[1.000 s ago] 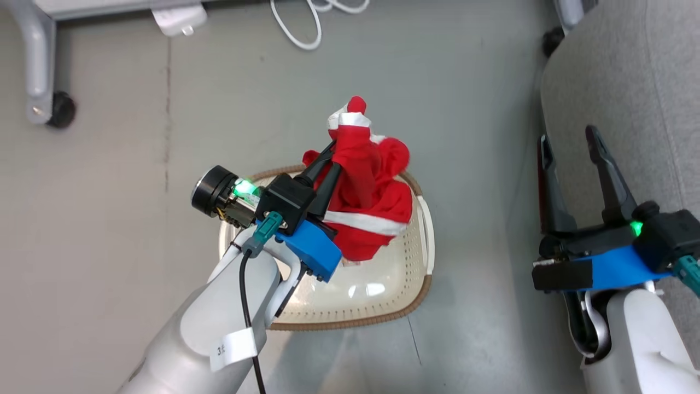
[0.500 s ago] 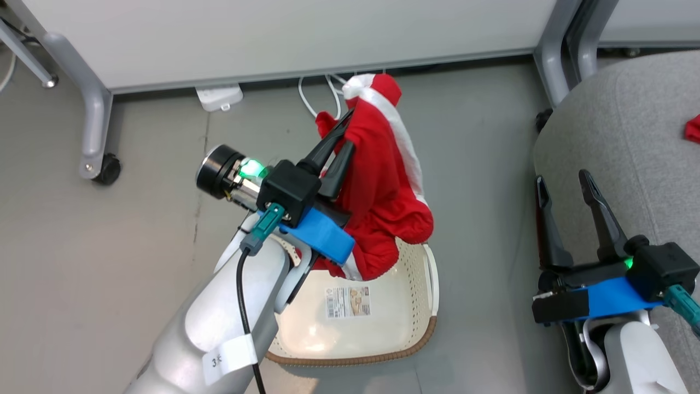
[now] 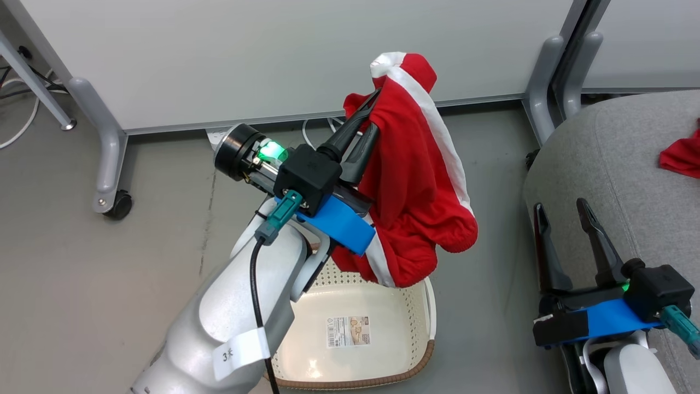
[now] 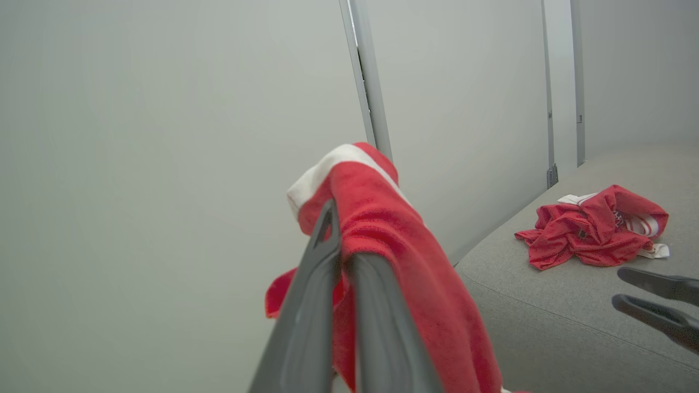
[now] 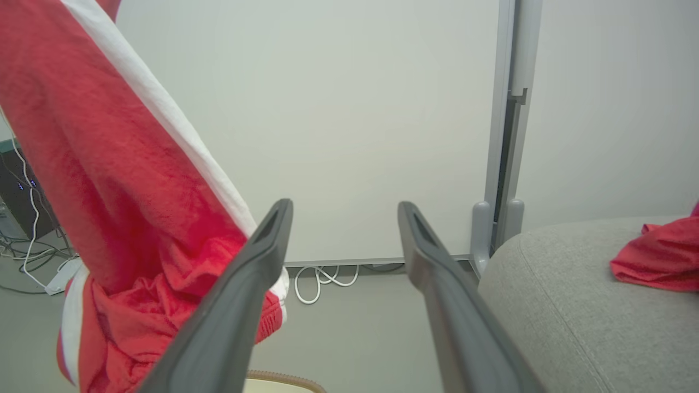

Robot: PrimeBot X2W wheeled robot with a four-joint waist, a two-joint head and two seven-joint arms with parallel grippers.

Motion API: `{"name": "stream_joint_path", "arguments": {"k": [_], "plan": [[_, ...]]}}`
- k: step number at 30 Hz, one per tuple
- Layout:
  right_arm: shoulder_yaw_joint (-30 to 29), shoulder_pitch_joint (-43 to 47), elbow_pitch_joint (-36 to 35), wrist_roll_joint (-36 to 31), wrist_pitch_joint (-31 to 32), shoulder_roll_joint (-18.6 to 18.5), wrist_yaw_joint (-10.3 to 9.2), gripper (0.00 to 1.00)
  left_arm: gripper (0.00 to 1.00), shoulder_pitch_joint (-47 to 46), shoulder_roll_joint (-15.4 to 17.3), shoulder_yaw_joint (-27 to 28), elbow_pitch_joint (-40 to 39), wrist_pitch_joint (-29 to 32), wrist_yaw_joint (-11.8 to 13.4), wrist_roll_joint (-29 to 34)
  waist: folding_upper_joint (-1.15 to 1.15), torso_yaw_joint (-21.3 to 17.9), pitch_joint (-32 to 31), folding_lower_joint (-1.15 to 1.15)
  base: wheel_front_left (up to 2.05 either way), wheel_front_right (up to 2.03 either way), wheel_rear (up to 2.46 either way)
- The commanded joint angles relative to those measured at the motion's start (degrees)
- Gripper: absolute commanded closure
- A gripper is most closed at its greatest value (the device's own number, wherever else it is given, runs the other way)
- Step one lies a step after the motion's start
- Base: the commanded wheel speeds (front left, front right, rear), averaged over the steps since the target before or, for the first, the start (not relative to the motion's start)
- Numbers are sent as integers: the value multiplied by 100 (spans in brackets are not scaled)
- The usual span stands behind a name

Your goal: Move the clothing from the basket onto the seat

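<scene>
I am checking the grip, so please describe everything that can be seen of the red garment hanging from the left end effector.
The garment is soft, bright red fabric, like fleece, with a white stripe running down its length and a white band at its top. The left end effector is shut on its upper part, so it hangs limp, bunched at the bottom with a gathered hem. It hangs above the far edge of the basket, apparently clear of it.
</scene>
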Motion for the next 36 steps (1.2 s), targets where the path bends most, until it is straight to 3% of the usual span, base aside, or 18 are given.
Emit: {"name": "stream_joint_path", "arguments": {"k": [1,13,26,36], "plan": [[-1,92,11,29,-21,4,1,0,100,-42,6,5,30,-28,-23,-28,-1,-8,-35,1,0,0,0],[210,135,-115,-47,-21,5,1,0,100,63,-16,-86,148,-28,-33,-8,-1,2,-143,1,0,0,0],[1379,-355,-220,-117,-22,-136,2,0,100,-19,-19,-111,219,-28,-70,2,-1,14,-73,1,0,0,0],[2124,-1089,212,-122,-21,-120,1,0,100,-116,-41,-154,183,-28,-88,14,-1,99,63,1,0,0,0]]}}
